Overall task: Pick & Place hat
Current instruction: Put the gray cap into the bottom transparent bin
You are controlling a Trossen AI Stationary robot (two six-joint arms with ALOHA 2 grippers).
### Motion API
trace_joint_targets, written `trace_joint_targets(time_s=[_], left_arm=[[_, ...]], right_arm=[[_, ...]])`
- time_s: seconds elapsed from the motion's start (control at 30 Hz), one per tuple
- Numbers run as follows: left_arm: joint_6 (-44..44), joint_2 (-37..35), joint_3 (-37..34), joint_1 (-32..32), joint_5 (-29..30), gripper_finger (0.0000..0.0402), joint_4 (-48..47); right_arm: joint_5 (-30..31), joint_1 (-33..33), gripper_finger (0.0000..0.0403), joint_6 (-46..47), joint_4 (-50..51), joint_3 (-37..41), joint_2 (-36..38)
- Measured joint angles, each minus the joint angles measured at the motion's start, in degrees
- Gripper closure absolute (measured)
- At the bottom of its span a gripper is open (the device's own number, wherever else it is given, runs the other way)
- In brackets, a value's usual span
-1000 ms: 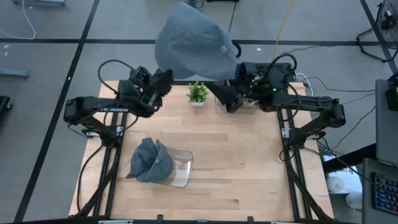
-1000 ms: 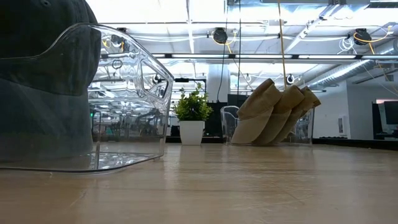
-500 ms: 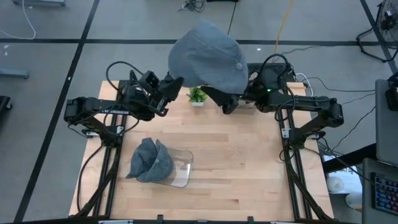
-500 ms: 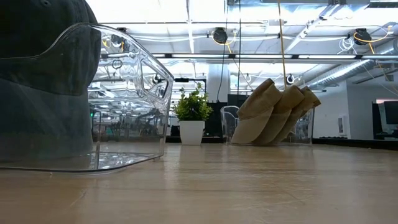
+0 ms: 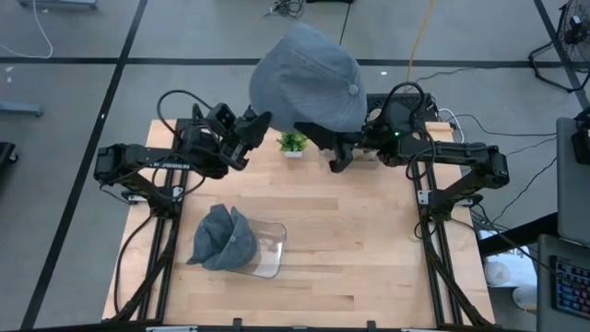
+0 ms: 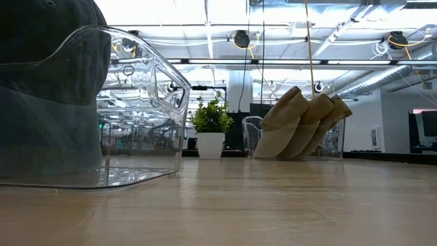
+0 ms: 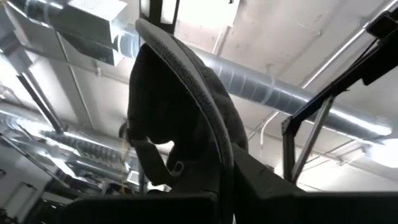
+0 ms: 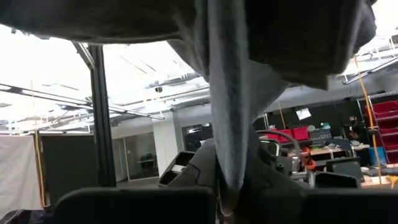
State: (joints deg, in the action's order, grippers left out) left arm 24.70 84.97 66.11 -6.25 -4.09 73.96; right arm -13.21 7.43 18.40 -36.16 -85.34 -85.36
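Note:
A grey-blue hat [image 5: 304, 78] is held high above the table's far edge between both grippers. My left gripper [image 5: 261, 123] is shut on its left side, and my right gripper [image 5: 328, 148] is shut on its right side. The hat's crown bulges upward, button on top. A second grey hat [image 5: 224, 240] sits in a clear bin [image 5: 269, 251] on the near left of the table; in the low view this hat [image 6: 48, 89] fills the bin [image 6: 143, 96]. My left gripper pinches the hat's lower edge [image 7: 219, 163] between its two fingers, which slant upward from the table's left. The edge rises out of the fingers and the hat stands above them, clear of the table. My right gripper pinches a fold of the hat's edge [image 8: 225, 163] between its two fingers, slanting upward from the table's right. The cloth runs up from the fingers and spreads overhead, clear of the table.
A small potted plant [image 5: 293, 140] stands at the far middle, just below the held hat. Behind it in the low view, a clear bin holds several tan hats [image 6: 300, 123] at the far right. The wooden tabletop [image 5: 350, 249] is bare in the middle and near right.
My right gripper has shut on the hat's right edge; a second ago its fingers stood open beside it. The hat has swung a little toward the table's right and now sits spread between both grippers. My left gripper has tipped slightly with it.

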Motion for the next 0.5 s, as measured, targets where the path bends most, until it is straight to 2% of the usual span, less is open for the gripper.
trace_joint_targets(time_s=[0.13,0.3,0.43,0.5], left_arm=[[4.90,0.00,0.00,-1.08,-3.88,0.0347,-1.62],[10.41,-0.84,-0.17,-3.63,-16.81,0.0267,-5.17],[11.93,-3.19,-0.04,-5.84,-24.14,0.0207,-9.57],[11.44,-3.93,-0.04,-6.63,-25.89,0.0184,-13.93]], right_arm=[[-1.48,0.06,0.0400,2.78,1.70,-0.02,0.71],[-4.83,0.08,0.0402,3.08,13.67,0.00,4.89],[-5.97,0.05,0.0402,1.26,22.20,-0.01,9.38],[-6.51,0.05,0.0402,0.58,24.83,-0.04,11.27]])
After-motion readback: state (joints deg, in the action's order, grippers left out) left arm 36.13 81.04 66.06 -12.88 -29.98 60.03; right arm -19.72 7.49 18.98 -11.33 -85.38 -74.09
